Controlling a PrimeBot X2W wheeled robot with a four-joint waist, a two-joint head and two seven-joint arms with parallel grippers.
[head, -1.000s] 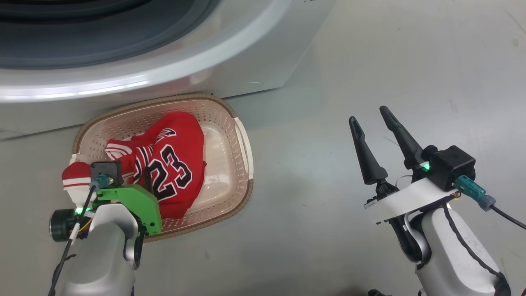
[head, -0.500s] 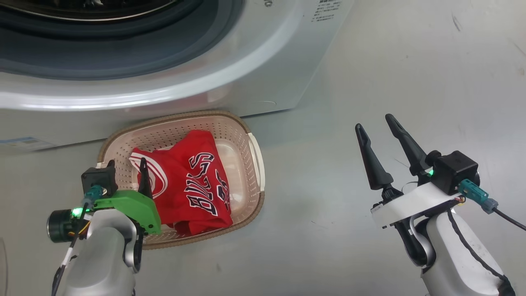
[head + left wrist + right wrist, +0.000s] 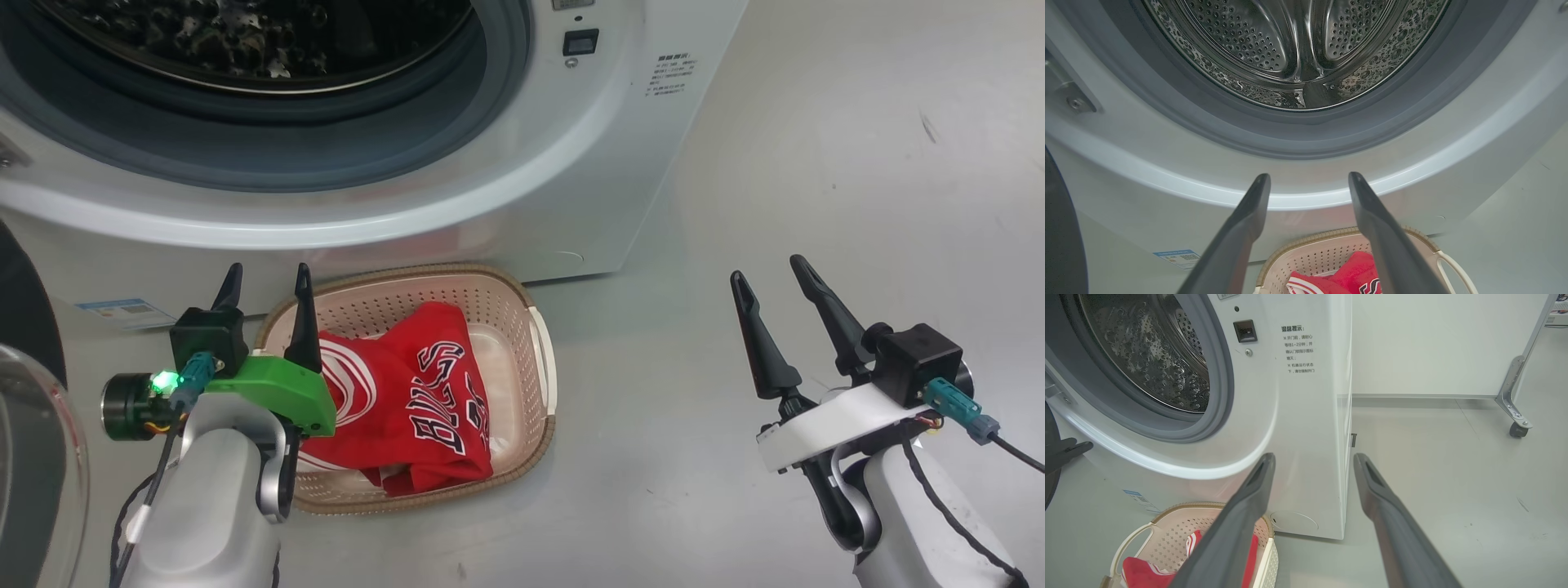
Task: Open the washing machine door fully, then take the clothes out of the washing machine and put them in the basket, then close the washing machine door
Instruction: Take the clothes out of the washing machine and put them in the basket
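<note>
now clothes are lying in the basket; left end effector and right end effector are gaping wide, empty.

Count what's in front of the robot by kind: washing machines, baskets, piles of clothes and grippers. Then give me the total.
washing machine: 1
basket: 1
pile of red clothes: 1, number of pieces unclear
grippers: 2, the left gripper and the right gripper, fingers apart on both
Total: 5
</note>
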